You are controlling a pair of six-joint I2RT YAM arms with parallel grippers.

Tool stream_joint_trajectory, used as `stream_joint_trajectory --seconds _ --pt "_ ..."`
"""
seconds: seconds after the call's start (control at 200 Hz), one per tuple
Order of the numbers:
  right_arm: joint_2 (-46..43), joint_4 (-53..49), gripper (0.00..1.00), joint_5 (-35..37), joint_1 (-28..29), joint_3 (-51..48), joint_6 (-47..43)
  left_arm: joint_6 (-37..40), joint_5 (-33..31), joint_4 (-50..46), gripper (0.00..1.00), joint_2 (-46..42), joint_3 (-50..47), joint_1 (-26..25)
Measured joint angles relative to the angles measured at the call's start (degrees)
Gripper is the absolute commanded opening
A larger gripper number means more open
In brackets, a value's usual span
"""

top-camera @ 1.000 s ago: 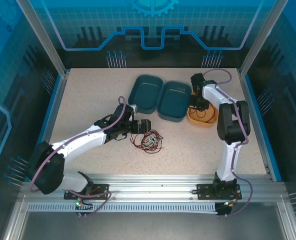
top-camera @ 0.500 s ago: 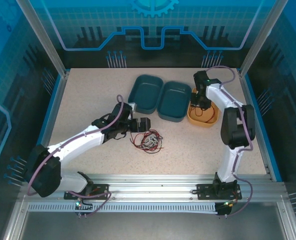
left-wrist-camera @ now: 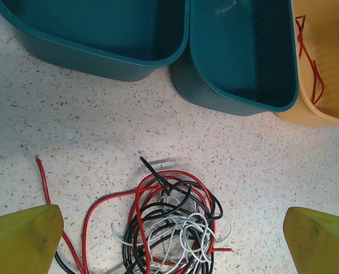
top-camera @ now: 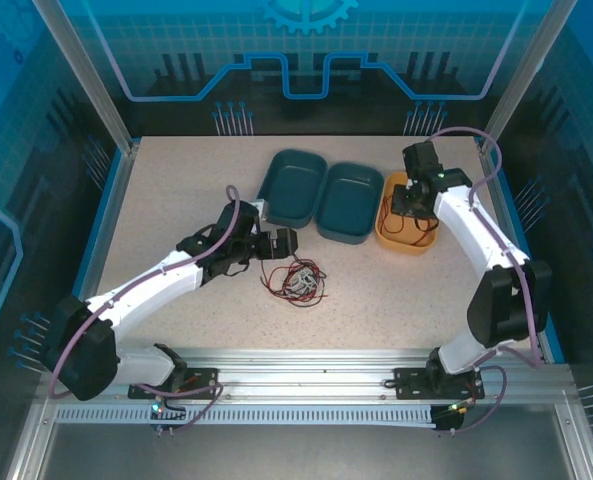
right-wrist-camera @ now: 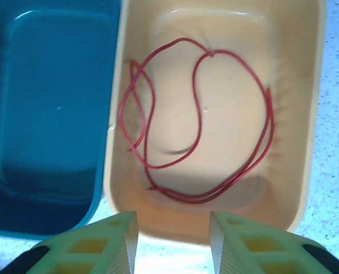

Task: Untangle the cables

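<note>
Yellow tray at far right holds two loose red cables under the right gripper, fingers parted; two teal trays stand to its left; tangled red, black and white cables lie on the table under the left gripper, fingers spread wide.

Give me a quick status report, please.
Left gripper open over tangled cables. Right gripper open, empty, above yellow tray holding two red cables. Nothing in the way.

Red, black, white cables seemingly knotted on table; red cables in tray
</note>
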Motion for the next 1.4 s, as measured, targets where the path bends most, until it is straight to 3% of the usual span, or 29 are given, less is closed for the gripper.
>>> stream_joint_trajectory --seconds 0.205,0.43,0.861,1.401 --pt "-4.2 3.6 0.38 -3.4 12.1 -5.2 1.4 -2.7 1.0 -0.7 0.99 0.0 0.0 4.6" --pt "-0.8 7.9 0.35 -6.7 23.0 -7.7 5.7 -7.6 3.2 -0.7 0.99 0.4 -2.1 9.9" --pt "13.4 13.1 0.23 -17.4 23.9 -7.5 7.1 -12.0 6.9 -0.5 0.99 4.1 -7.7 10.1" --pt "18.5 13.1 0.17 -19.0 24.6 -2.6 4.9 -13.2 7.8 1.5 0.99 4.1 -8.2 10.1"
